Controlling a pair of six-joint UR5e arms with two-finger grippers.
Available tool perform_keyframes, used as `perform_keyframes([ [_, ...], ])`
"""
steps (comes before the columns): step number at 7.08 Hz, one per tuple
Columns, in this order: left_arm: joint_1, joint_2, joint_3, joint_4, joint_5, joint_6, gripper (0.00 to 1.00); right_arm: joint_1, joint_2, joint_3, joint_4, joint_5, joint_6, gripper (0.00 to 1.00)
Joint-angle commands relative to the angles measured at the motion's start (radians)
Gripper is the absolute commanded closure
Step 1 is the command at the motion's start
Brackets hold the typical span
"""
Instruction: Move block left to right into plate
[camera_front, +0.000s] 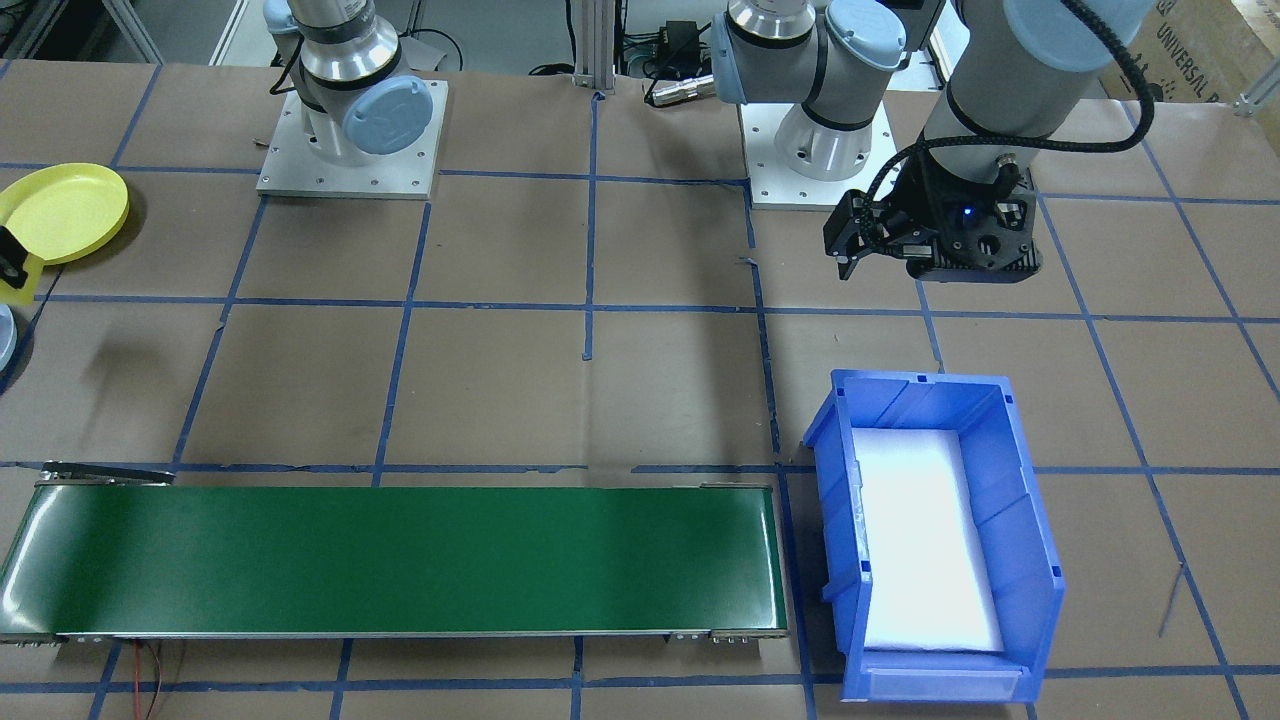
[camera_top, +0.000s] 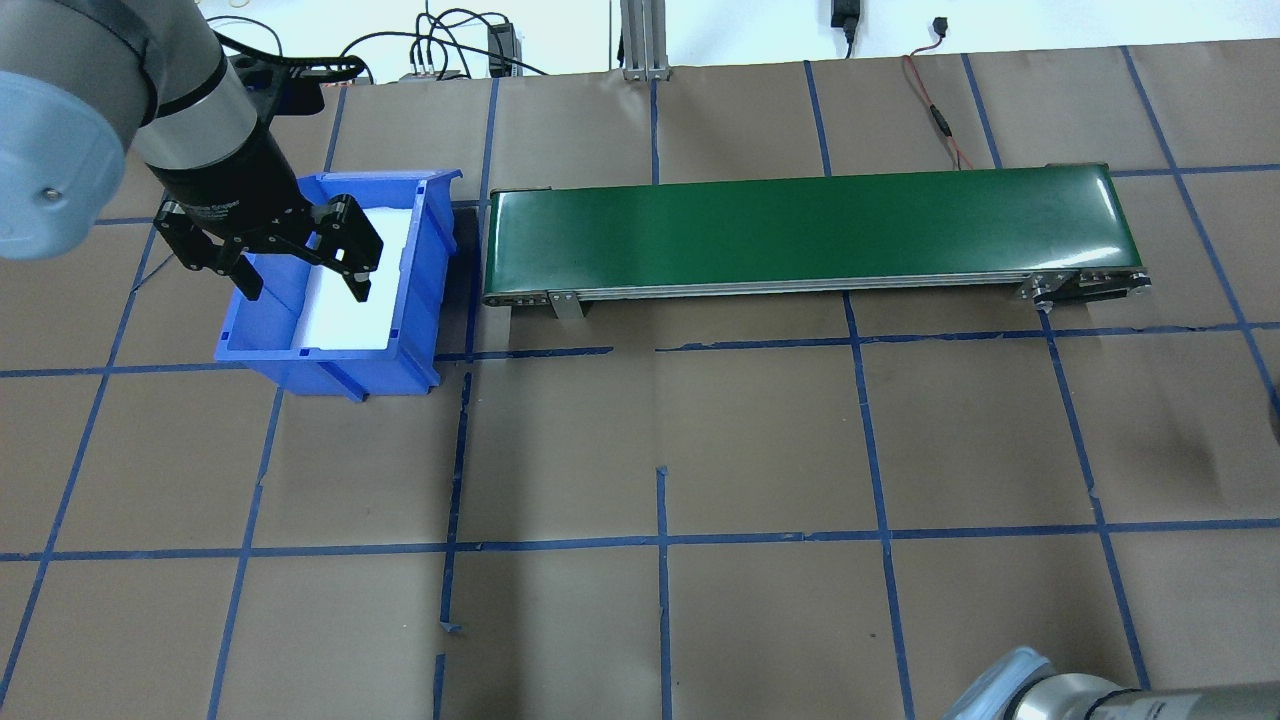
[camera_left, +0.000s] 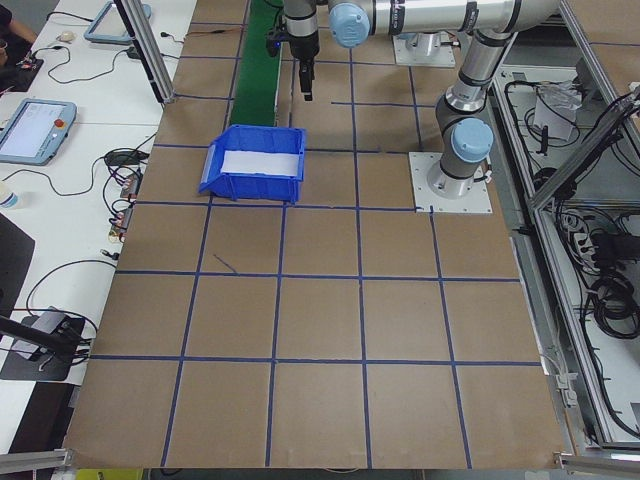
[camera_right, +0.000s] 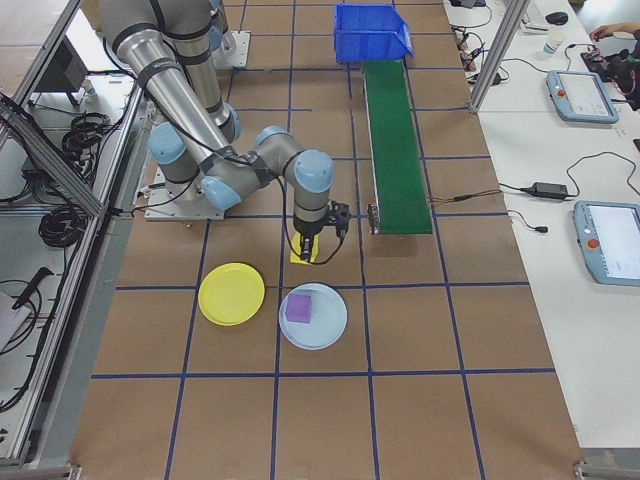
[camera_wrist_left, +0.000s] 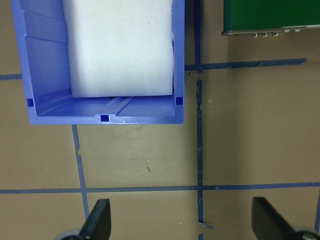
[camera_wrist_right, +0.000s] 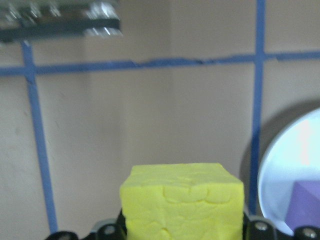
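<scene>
The right gripper (camera_right: 303, 249) pinches the yellow block (camera_wrist_right: 183, 201) between its fingers, sitting square, just beside the yellow plate (camera_right: 231, 294). The left gripper (camera_top: 300, 270) hangs spread beside the blue bin (camera_top: 335, 285).

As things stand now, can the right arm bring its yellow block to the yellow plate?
Probably yes. The right gripper holds the yellow block close to the yellow plate, which looks empty, and nothing stands between them. The purple block lies in the other, pale blue plate.
</scene>
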Motion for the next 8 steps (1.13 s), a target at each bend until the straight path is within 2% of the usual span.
perform_keyframes([
  [1, 0.0, 0.0, 0.0, 0.0, 0.0, -0.001, 0.0, -0.278, -0.017, 0.084, 0.004, 0.001, -0.132, 0.74],
  [2, 0.0, 0.0, 0.0, 0.0, 0.0, -0.001, 0.0, -0.34, -0.015, 0.104, -0.004, -0.003, -0.153, 0.7],
  [3, -0.002, 0.0, 0.0, -0.001, 0.0, -0.001, 0.0, -0.354, 0.021, 0.106, -0.002, -0.002, -0.163, 0.46],
  [4, 0.0, 0.001, 0.0, -0.001, 0.002, -0.001, 0.0, -0.353, 0.067, 0.098, -0.005, -0.002, -0.161, 0.0],
  [6, 0.0, 0.001, -0.002, -0.001, 0.002, -0.001, 0.0, -0.338, 0.056, 0.062, 0.014, -0.003, -0.104, 0.0],
  [7, 0.0, 0.001, -0.002, -0.001, 0.002, -0.001, 0.0, -0.26, 0.039, 0.018, 0.062, 0.003, -0.035, 0.0],
  [8, 0.0, 0.001, -0.002, -0.001, 0.002, -0.002, 0.0, -0.091, 0.029, -0.036, 0.117, -0.008, 0.133, 0.0],
])
